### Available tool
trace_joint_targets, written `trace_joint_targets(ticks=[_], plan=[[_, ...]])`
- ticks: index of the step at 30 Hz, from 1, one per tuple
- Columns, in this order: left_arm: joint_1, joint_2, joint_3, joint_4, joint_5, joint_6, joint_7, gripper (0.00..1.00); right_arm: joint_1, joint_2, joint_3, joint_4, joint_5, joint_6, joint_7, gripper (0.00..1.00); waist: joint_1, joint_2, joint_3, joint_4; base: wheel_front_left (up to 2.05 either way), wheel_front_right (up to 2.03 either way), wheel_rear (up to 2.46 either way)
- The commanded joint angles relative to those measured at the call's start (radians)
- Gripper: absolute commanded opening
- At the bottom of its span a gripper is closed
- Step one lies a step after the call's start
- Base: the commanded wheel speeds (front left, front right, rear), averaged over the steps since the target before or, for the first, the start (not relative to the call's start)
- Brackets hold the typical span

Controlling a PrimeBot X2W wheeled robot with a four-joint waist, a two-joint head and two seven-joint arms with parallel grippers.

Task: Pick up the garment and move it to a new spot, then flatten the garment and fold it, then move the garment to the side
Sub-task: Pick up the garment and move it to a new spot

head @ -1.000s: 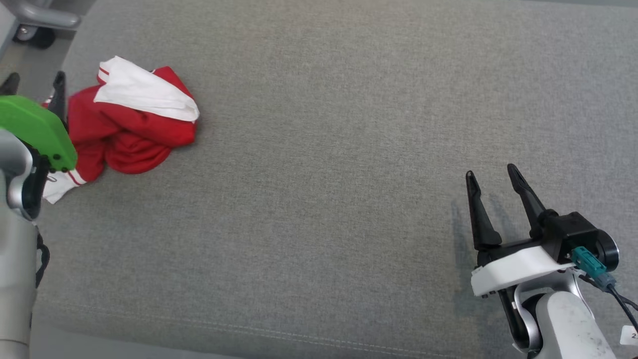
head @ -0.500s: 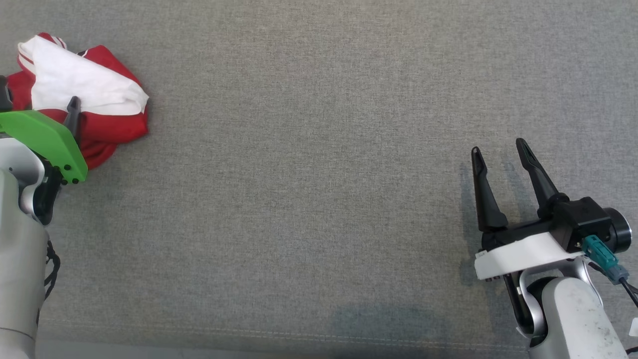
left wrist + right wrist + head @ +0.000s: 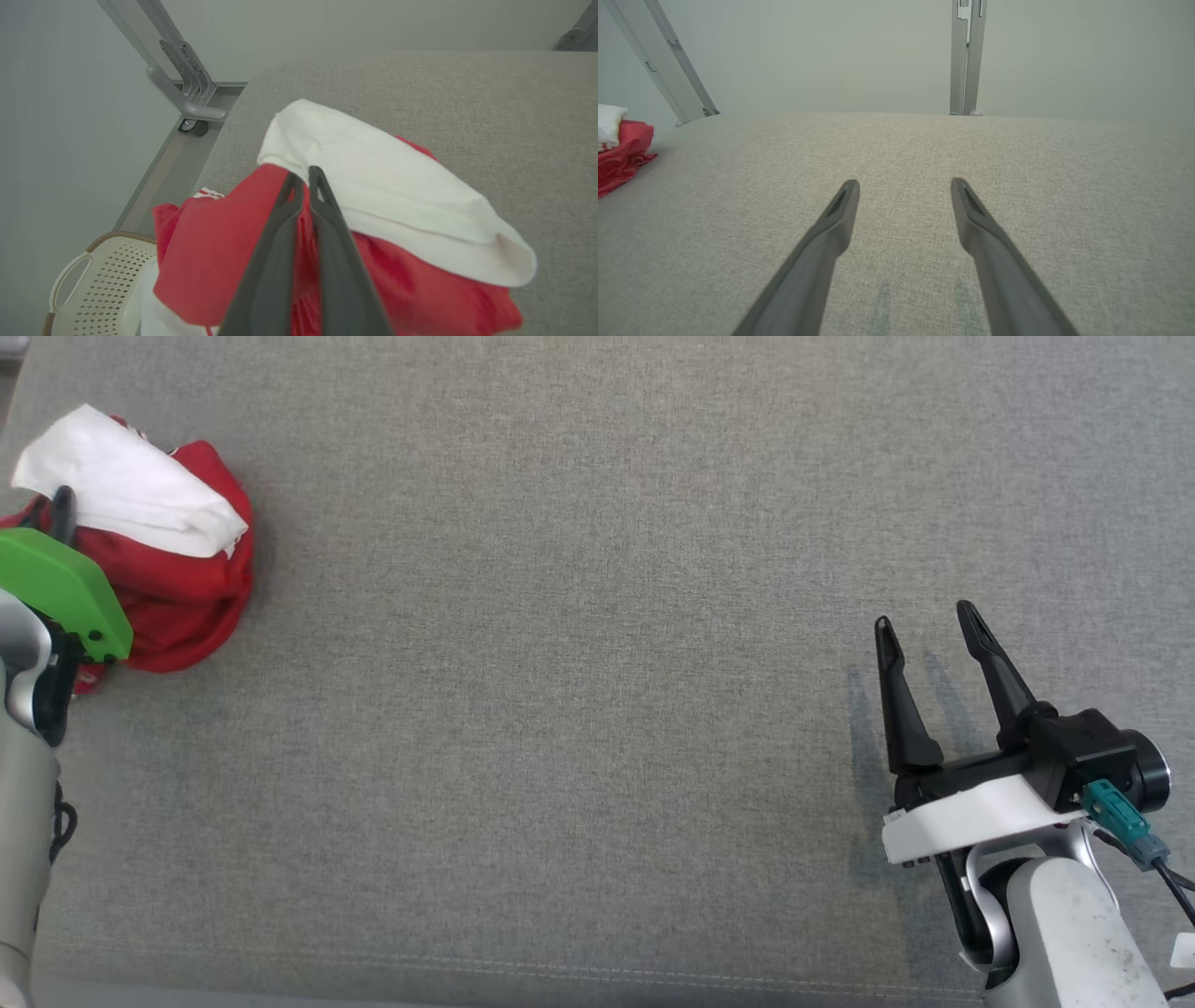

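Where left tool (image 3: 304, 173) grips, garment (image 3: 397, 186) (red-white) bunches.

The left gripper (image 3: 304, 173) is capped by a green plate (image 3: 61, 593) with dark screws (image 3: 94, 635). The right gripper (image 3: 922, 617) is backed by a white plate (image 3: 966, 821), a black housing (image 3: 1074, 756) and a teal connector (image 3: 1116, 821) with a dark cable (image 3: 1172, 896). Long dark tapered fingers (image 3: 899, 709) and pale grey forearms (image 3: 1064, 943) are seen.

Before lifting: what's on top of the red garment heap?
A white fabric layer drapes across the garment; the left gripper is shut on its red cloth at that layer's edge. Whatever lies under the garment is hidden.
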Motion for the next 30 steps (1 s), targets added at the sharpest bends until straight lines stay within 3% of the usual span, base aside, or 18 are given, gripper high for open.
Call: trace_joint_targets(ticks=[1,9,20,30], plan=[[-0.02,0.012,-0.005,-0.002,0.014,-0.002,-0.011,0.0,0.002,-0.003,0.0,0.005,0.01,-0.001,-0.007,1.0,-0.0001,0.0117,-0.028,-0.002,0.0,0.0,0.0],[-0.069,0.039,-0.063,-0.037,0.034,-0.002,-0.056,0.0,0.02,-0.003,0.004,0.054,0.043,-0.001,-0.037,1.0,-0.0001,0.0117,-0.135,-0.013,0.0,0.0,0.0],[-0.118,0.053,-0.187,-0.161,0.019,-0.002,-0.035,0.0,0.043,-0.003,0.012,0.115,0.098,-0.001,-0.07,1.0,-0.0001,0.0117,-0.259,-0.063,0.0,0.0,0.0],[-0.145,0.006,-0.292,-0.336,-0.02,-0.002,-0.022,0.0,0.059,-0.003,0.01,0.138,0.126,-0.001,-0.085,1.0,-0.0001,0.0117,-0.317,-0.158,0.0,0.0,0.0]])
